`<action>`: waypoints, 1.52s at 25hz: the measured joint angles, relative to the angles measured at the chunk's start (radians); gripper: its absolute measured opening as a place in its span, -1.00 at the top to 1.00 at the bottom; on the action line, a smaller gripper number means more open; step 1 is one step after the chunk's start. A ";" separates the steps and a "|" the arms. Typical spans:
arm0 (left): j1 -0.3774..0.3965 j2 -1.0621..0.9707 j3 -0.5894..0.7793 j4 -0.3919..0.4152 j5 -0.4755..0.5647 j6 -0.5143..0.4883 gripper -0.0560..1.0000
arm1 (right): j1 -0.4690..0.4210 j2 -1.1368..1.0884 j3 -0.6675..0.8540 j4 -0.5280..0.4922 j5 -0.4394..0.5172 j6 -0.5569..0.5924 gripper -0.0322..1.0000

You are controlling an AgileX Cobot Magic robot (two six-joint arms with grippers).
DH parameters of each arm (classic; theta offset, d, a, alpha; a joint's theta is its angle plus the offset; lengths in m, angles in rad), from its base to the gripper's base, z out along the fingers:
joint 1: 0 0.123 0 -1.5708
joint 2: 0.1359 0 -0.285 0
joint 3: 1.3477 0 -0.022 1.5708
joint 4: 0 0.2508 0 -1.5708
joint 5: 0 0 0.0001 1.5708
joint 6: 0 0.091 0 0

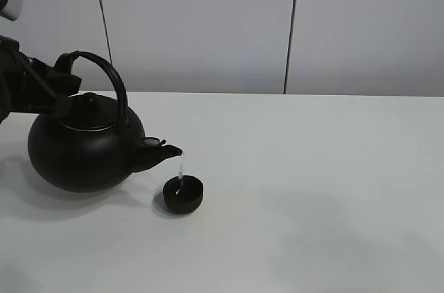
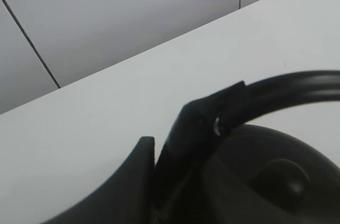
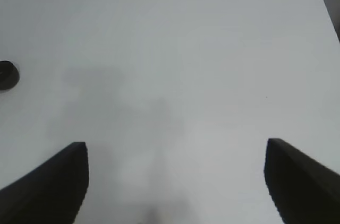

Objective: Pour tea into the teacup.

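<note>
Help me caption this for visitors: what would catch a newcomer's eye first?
The big black kettle on the left, held by the left gripper at its handle. Then the thin stream falling from its spout into the small teacup on the white table.

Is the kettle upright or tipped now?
Tipped: the kettle leans spout-down, and a thin stream falls from its spout into the teacup.

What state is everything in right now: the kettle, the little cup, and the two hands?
Kettle: lid on, gripped by its handle, pouring.
Cup: upright on the table, being filled.
Left hand: shut on the kettle's handle.
Right hand: open, empty.
</note>
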 joint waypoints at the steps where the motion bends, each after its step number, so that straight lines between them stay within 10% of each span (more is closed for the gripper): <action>1: 0.000 0.000 0.000 0.001 0.000 0.006 0.63 | 0.000 0.000 0.000 0.000 0.000 0.000 -0.27; 38: 0.000 0.000 0.000 -0.019 0.014 -0.017 0.63 | 0.000 0.000 0.000 0.000 0.000 0.000 -0.27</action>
